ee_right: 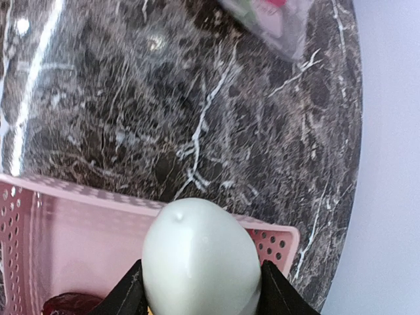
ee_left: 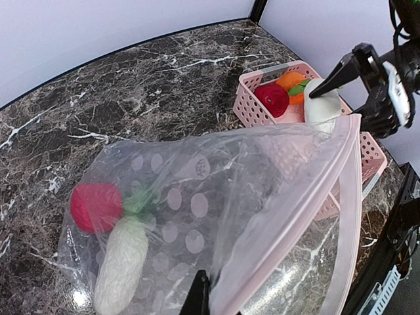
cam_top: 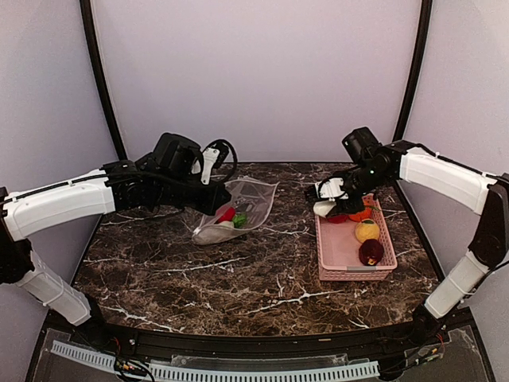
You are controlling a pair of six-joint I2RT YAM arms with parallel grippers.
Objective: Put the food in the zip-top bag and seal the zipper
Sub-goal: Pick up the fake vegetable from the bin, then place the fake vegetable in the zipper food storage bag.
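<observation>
The clear dotted zip-top bag (cam_top: 248, 199) lies at the table's middle left, its mouth held up. My left gripper (cam_top: 216, 200) is shut on the bag's mouth edge (ee_left: 216, 289); the whitish-pink zipper (ee_left: 298, 207) runs up from it. Inside the bag are a red ball (ee_left: 96, 207) and a white elongated piece (ee_left: 121, 262). My right gripper (cam_top: 324, 200) is shut on another white piece (ee_right: 200, 256) over the far end of the pink basket (cam_top: 342, 256). A red ball (ee_left: 272, 98), an orange (cam_top: 362, 213), a yellow (cam_top: 367, 231) and a dark maroon piece (cam_top: 371, 252) lie in the basket.
The pink lattice basket's rim (ee_right: 79, 191) stands on the right of the marble table (cam_top: 262, 278). Black frame posts rise at the back left and back right. The left arm's white link reaches across the left side.
</observation>
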